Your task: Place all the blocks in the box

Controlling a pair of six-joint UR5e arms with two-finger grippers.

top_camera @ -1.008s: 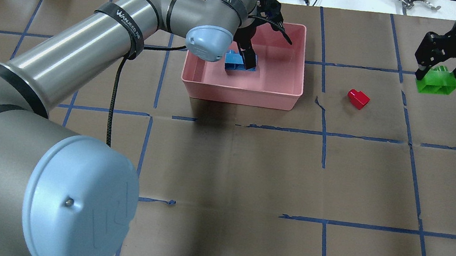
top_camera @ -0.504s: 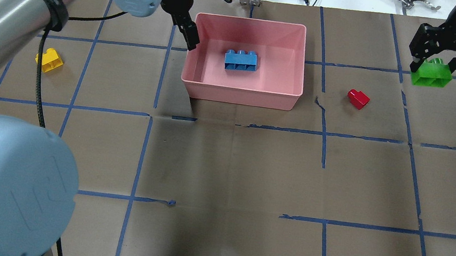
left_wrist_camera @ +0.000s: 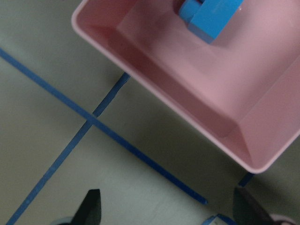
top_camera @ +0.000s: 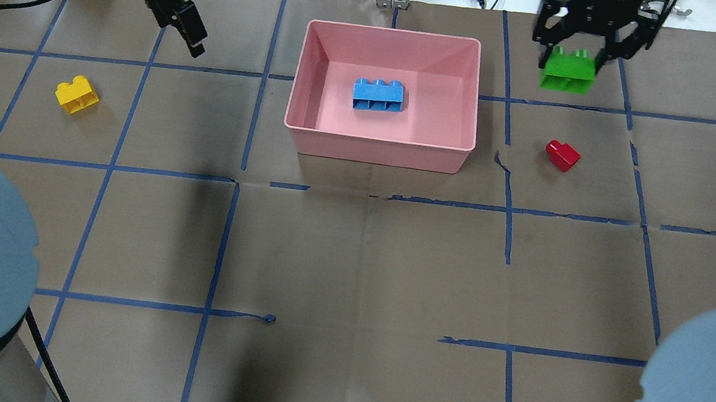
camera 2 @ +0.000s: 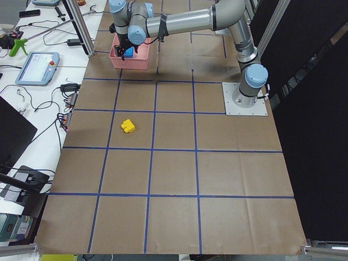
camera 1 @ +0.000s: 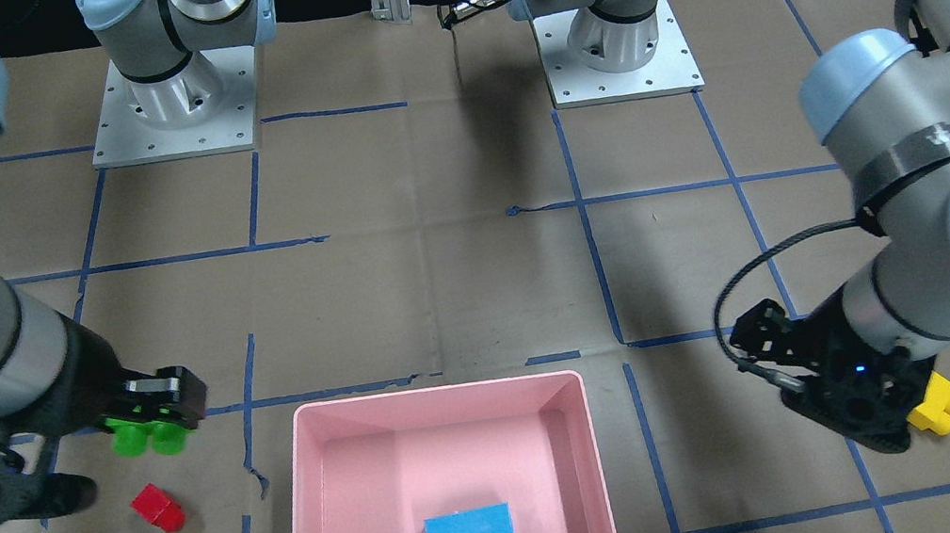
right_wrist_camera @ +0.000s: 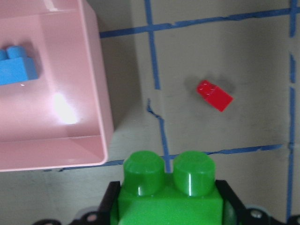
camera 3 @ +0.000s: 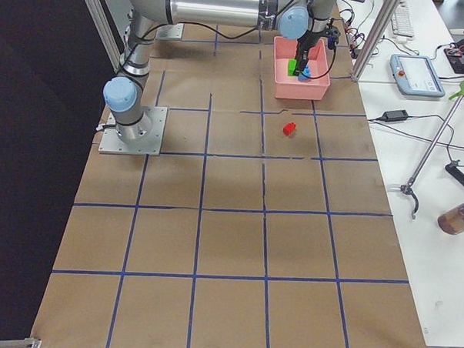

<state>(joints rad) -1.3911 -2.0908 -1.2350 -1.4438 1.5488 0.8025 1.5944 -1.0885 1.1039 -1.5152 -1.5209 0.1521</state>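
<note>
The pink box stands at the table's far middle, with the blue three-stud block lying inside it. My right gripper is shut on the green block and holds it in the air just right of the box; the right wrist view shows the green block between the fingers. The red block lies on the table right of the box. The yellow block lies far left. My left gripper is open and empty, raised left of the box, with its fingertips spread apart.
Brown paper with blue tape grid lines covers the table. Cables and tools lie along the far edge behind the box. The two arm bases stand on the robot's side. The box's rim also shows in the right wrist view.
My left gripper has let go of the blue block in the box and moved left, away from the box. My right gripper has carried the green block left, towards the box.
</note>
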